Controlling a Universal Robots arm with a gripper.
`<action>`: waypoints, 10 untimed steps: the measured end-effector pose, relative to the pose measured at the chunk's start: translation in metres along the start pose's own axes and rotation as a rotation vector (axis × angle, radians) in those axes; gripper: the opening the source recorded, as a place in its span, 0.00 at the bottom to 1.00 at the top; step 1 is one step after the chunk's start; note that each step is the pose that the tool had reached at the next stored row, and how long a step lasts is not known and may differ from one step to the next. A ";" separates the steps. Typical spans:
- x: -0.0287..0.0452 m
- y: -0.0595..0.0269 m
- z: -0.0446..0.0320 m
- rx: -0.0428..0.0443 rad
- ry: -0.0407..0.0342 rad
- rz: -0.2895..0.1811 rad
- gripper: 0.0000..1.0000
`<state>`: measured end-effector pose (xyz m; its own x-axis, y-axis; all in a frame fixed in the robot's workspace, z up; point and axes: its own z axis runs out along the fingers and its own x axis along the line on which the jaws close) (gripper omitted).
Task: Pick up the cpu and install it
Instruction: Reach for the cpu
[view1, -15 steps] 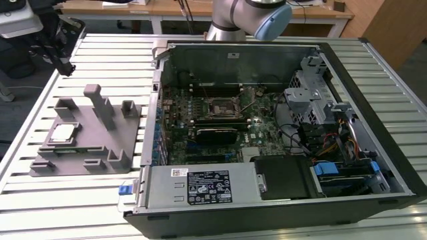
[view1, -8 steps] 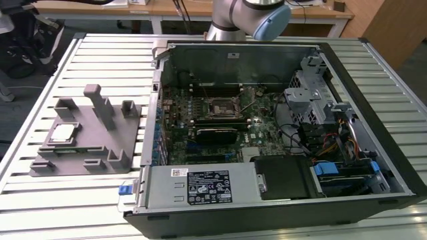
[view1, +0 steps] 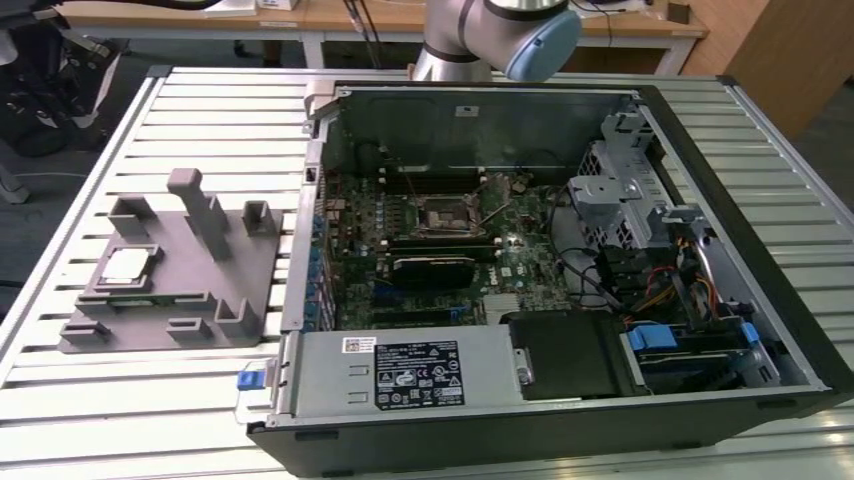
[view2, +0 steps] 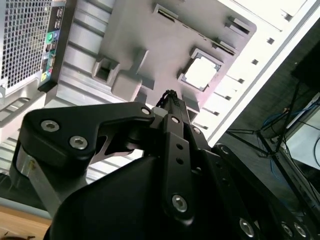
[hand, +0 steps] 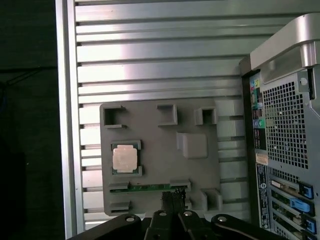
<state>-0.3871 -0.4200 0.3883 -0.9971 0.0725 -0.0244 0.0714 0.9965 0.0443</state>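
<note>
The cpu (view1: 124, 264) is a small pale silver square lying flat in a recess of the grey plastic fixture (view1: 200, 300), at the exterior view's left on the slatted table. Both wrist views look down on the cpu (hand: 124, 158) (view2: 201, 73) from well above. My gripper (hand: 173, 199) (view2: 170, 95) hangs high over the fixture's edge, off to one side of the cpu, with its thin black fingers shut together and nothing between them. The motherboard's socket (view1: 441, 213) sits inside the open computer case (view1: 747, 200).
The robot arm (view1: 494, 30) rises behind the case. The fixture (hand: 200, 170) has upright posts and several empty pockets, plus a green strip in one slot (hand: 150, 187). The case's rear panel (hand: 285, 125) stands beside the fixture. The table edge (hand: 67, 125) lies beyond the cpu.
</note>
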 end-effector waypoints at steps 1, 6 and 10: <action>0.0024 -0.0002 0.0001 -0.0001 0.0000 -0.002 0.11; 0.0137 -0.0010 0.0001 -0.0002 0.0002 -0.006 0.11; 0.0213 -0.0015 0.0003 -0.0002 0.0002 -0.006 0.11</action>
<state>-0.4085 -0.4199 0.3874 -0.9975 0.0665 -0.0245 0.0654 0.9969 0.0444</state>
